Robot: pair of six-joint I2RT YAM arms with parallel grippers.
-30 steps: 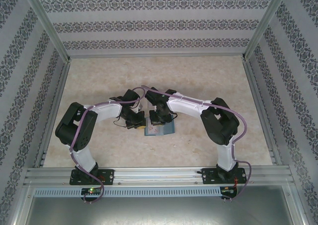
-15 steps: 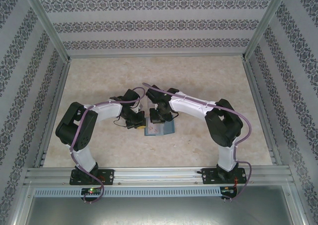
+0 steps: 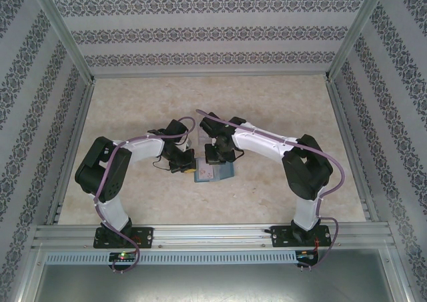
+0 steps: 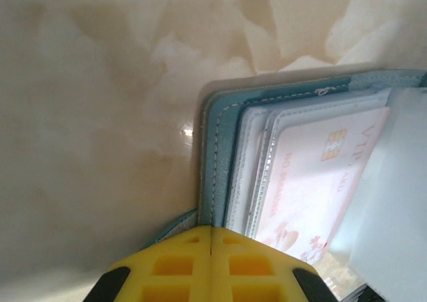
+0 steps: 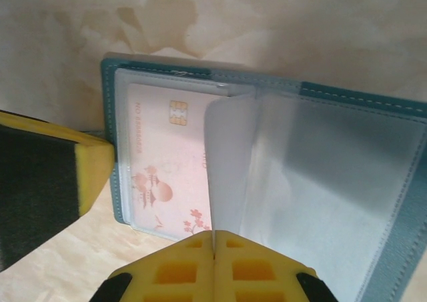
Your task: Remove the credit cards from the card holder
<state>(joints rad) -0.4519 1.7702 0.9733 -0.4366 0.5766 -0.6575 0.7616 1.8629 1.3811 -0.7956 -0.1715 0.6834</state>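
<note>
Card holder [image 3: 215,174]: teal, lying open on the table [image 3: 267,102], mid-table, between the two grippers. Card [image 5: 163,175]: pale pink with a gold chip, tucked in a clear pocket on the holder's left half. No dark card can be made out. Left gripper [image 4: 211,232]: yellow fingers pressed together at the holder's left edge, over the teal cover. Right gripper [image 5: 213,235]: fingers together, clamped on the lower edge of a lifted clear sleeve [image 5: 230,162], which stands above the card.

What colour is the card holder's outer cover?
Teal; the card holder shows best in the right wrist view.
</note>
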